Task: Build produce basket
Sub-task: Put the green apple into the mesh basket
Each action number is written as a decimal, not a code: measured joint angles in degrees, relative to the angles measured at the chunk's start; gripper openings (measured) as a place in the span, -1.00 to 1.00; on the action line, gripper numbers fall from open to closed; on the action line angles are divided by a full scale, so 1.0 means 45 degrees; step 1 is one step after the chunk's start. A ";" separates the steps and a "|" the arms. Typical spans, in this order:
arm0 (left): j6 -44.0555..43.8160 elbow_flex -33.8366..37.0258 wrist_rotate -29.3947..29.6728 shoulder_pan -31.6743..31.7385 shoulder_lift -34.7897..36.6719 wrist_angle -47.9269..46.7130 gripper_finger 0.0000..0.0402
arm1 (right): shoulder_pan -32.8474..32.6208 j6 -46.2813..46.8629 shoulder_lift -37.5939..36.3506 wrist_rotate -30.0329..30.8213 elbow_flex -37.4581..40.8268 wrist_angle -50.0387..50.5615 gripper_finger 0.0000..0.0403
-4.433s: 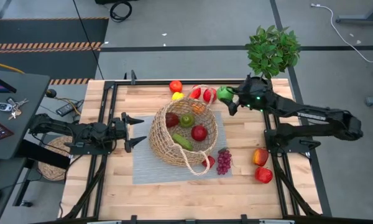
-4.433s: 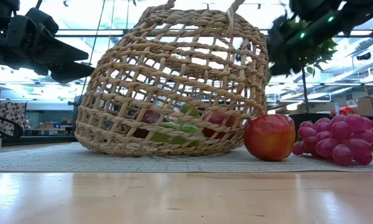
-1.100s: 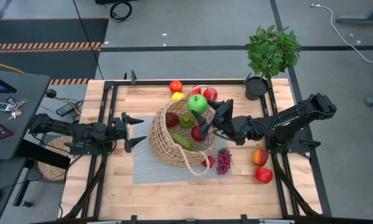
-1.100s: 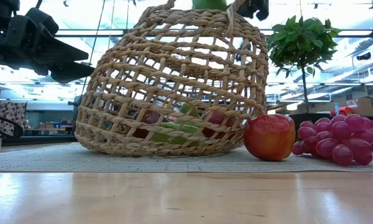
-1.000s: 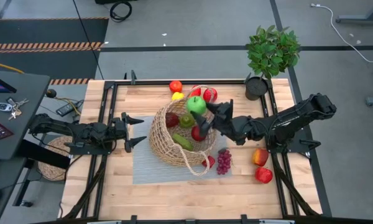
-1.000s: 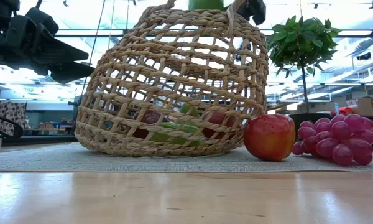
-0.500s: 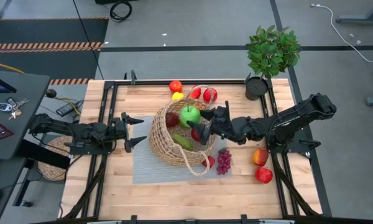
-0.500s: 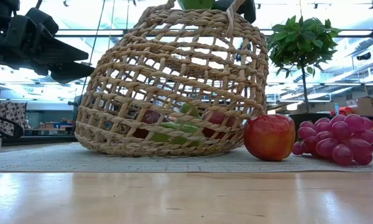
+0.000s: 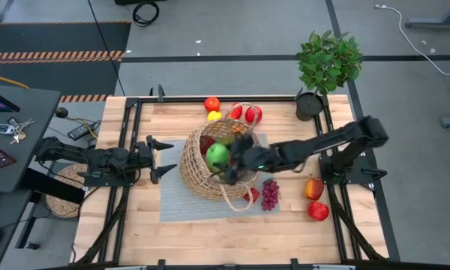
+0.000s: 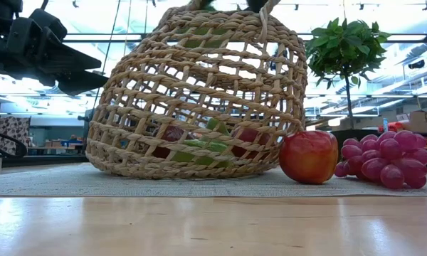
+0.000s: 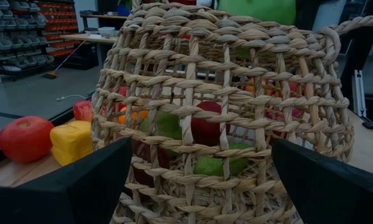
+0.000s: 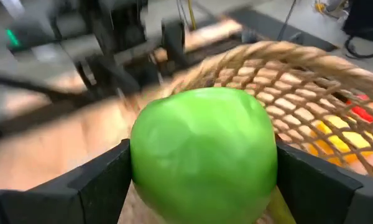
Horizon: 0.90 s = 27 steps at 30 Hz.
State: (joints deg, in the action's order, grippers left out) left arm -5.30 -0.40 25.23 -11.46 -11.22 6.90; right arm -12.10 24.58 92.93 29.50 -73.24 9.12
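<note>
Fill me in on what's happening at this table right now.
The robot is filling a wicker basket with toy produce. The right gripper holds a green apple over the basket's opening, not yet let go. Several pieces already lie inside. The left gripper waits open beside the basket, empty. The grapes, a few red apples and a yellow bell pepper lie out on the table.

Overhead, table-level, two close wrist cameras; all share basket [image 9: 220, 166].
</note>
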 joint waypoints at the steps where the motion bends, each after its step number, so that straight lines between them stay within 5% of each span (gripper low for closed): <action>1: 0.0000 0.0000 0.0000 0.0001 0.0000 -0.0005 0.96 | 0.0044 -0.0174 0.0342 0.0000 -0.0543 0.0624 0.79; 7: 0.0005 0.0000 0.0002 0.0002 0.0000 -0.0005 0.96 | 0.0429 -0.1351 0.1549 -0.0050 -0.2328 0.2788 0.79; 14: 0.0000 0.0000 0.0004 0.0004 0.0000 0.0000 0.96 | 0.1263 -0.2126 0.1751 -0.0810 -0.2407 0.4336 0.79; 20: 0.0005 0.0000 0.0000 0.0004 0.0000 -0.0016 0.96 | 0.1563 -0.2246 0.1998 -0.2731 -0.2398 0.5666 0.79; 27: 0.0005 0.0000 0.0000 0.0000 0.0000 -0.0022 0.96 | 0.1581 -0.2850 0.2093 -0.2317 -0.2383 0.6329 0.79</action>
State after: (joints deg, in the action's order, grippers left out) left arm -5.28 -0.40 25.23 -11.46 -11.22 6.80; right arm -4.99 11.76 102.35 19.07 -83.96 37.60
